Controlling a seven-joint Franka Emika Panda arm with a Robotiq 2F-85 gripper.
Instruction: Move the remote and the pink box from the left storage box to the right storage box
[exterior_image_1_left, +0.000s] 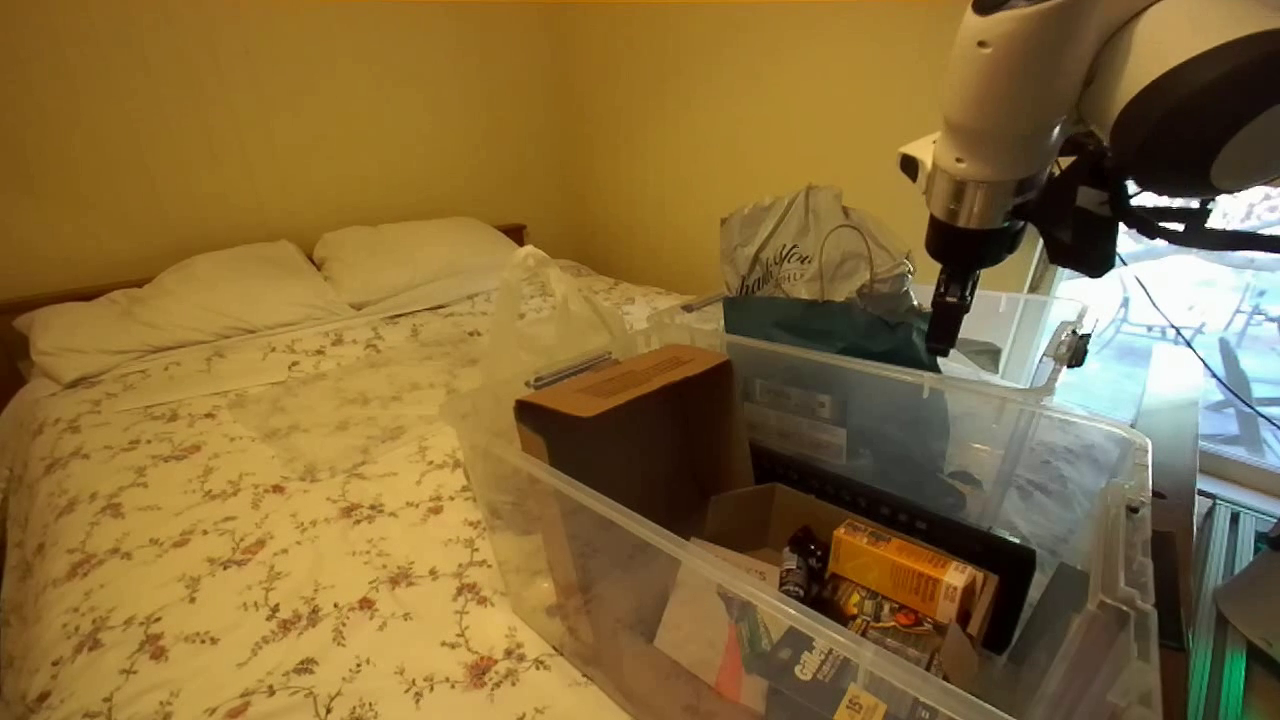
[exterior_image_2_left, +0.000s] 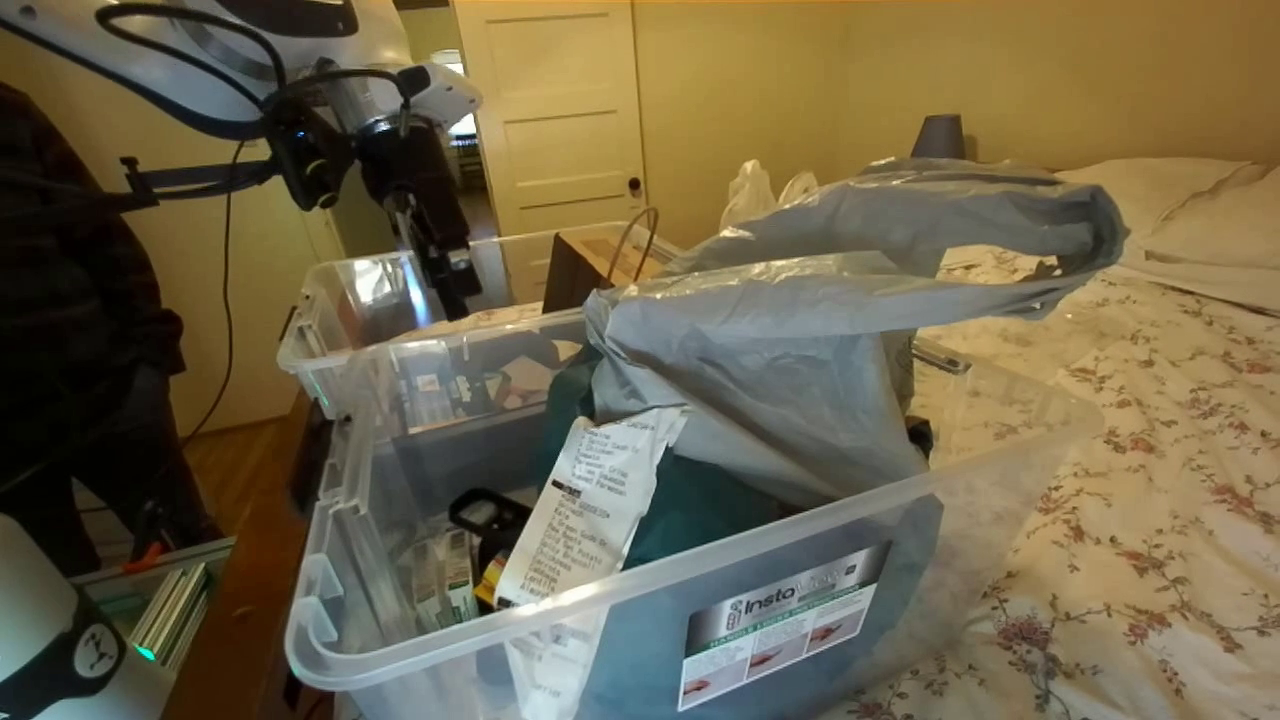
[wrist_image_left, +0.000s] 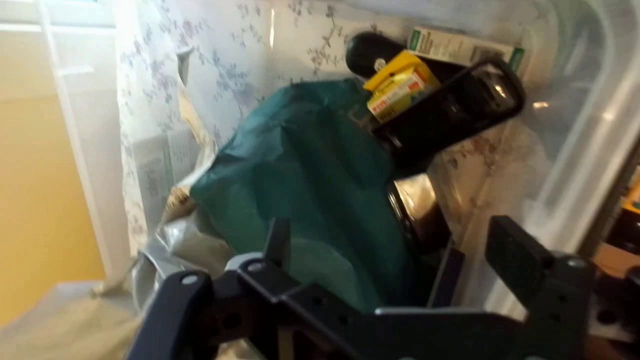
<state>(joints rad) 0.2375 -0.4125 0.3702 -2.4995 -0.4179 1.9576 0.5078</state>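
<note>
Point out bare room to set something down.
Largely bare: the flowered bedspread beside the labelled tub, toward the pillows. In that tub, a see-through patch shows between curled paper and yellow packet, along the green bag; floor or wall, I cannot tell. Crowded: the other tub, filled by cardboard box, bottle, orange box and more.

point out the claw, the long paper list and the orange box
Claw (wrist_image_left: 389, 230): wrist view, midway between fingertips.
Paper list (exterior_image_2_left: 597, 495): in an exterior view, printed face.
Orange box (exterior_image_1_left: 897, 570): in an exterior view, long side.
</note>
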